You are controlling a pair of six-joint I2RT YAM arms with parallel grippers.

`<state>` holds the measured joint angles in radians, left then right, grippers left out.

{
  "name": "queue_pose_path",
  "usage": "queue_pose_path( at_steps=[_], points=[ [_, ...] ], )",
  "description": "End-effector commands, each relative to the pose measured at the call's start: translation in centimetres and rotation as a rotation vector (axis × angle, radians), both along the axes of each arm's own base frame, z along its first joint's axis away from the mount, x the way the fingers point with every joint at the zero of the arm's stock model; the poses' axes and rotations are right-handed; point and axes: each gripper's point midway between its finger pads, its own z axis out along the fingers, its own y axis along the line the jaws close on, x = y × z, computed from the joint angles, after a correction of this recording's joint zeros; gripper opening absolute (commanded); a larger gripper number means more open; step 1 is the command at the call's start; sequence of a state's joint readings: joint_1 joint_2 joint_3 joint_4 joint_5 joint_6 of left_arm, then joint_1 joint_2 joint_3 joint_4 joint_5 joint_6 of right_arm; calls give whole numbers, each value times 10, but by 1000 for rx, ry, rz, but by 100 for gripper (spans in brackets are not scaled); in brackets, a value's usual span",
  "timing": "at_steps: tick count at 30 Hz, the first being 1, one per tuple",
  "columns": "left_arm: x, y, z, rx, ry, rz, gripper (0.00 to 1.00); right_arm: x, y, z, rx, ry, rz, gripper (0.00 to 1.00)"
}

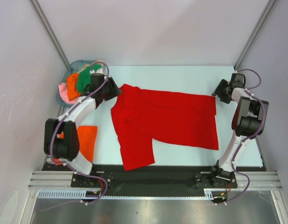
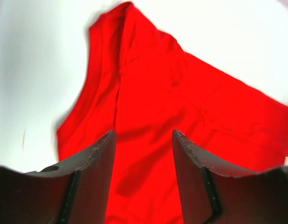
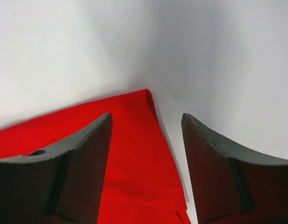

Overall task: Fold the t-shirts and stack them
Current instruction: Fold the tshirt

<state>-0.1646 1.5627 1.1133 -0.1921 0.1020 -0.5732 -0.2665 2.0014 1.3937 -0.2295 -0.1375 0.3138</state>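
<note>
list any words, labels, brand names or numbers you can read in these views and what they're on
None: no text can be read in any view.
red t-shirt: plain, no print or tag showing.
orange t-shirt: plain.
heaped shirts in the basket: plain where they show.

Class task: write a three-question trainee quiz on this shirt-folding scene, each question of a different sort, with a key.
1. True or false: the red t-shirt lies spread out on the table.
2. The flat orange t-shirt lies: A beside the left arm; B under the right arm; C on top of the red t-shirt.
3. Fill in: the left fingers and the right fingers stand ____, holding nothing.
Key: 1 true; 2 A; 3 open.
</note>
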Motion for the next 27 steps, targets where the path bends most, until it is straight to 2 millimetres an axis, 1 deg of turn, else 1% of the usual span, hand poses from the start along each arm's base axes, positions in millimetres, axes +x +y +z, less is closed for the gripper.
queue_pose_path(
  at_steps=[1,2,3,4,5,6,7,8,9,10,11,12,13,14,15,16,17,18,19,20,21,23,24,26,27],
  points=[
    [32,-13,9,95,-66,-72,56,11,9,7,51,-37,37,66],
    [39,-13,6,111,-66,-73,57,8,10,4,56,-28,37,66],
    [50,-13,-1,127,-58,-67,59,7,13,7,64,-38,44,67],
    [57,-11,-4,145,-61,-52,59,9,13,9,64,-55,47,68],
    [61,-12,-7,150,-51,-54,60,7,14,6,65,-53,51,70],
    [72,-15,-14,154,-40,-63,60,7,13,2,62,-47,52,70],
    [76,-17,-15,156,-40,-78,60,7,12,2,60,-41,54,70],
    [80,-18,-21,164,-31,-85,60,7,11,0,57,-35,55,70],
    [87,-18,-18,169,-41,-80,60,6,8,-1,53,-32,46,70],
    [89,-17,-33,183,-10,-80,59,6,4,-2,50,-30,39,70],
    [93,-16,-35,194,-8,-74,59,7,3,-4,54,-33,38,70],
    [99,-16,-32,198,-17,-68,59,10,2,-3,64,-47,41,70],
    [101,-16,-42,199,3,-68,59,10,1,-9,76,-39,38,70],
    [106,-10,-45,224,4,-35,59,11,2,-10,86,-39,43,70],
    [113,-9,-42,226,-10,-26,58,13,4,-12,101,-41,54,71],
    [118,-10,-43,226,-11,-24,58,17,4,-11,105,-50,58,71],
    [122,-11,-57,230,9,-26,58,17,6,-17,115,-40,62,71],
    [130,-11,-52,233,-5,-17,58,18,8,-18,126,-39,70,72],
    [134,-11,-54,230,0,-11,58,20,9,-19,124,-40,73,72],
    [136,-12,-69,233,26,-14,58,21,11,-22,126,-36,78,72],
    [144,-13,-64,230,13,-8,58,21,11,-23,124,-30,76,72],
    [149,-16,-72,217,29,-9,58,24,10,-24,118,-31,79,72],
    [155,-18,-76,211,30,-7,57,24,10,-28,121,-23,78,72],
    [158,-20,-82,199,46,-1,57,26,12,-28,126,-26,91,70],
    [161,-21,-86,194,49,-1,56,25,18,-31,140,-14,102,70]
  ],
)
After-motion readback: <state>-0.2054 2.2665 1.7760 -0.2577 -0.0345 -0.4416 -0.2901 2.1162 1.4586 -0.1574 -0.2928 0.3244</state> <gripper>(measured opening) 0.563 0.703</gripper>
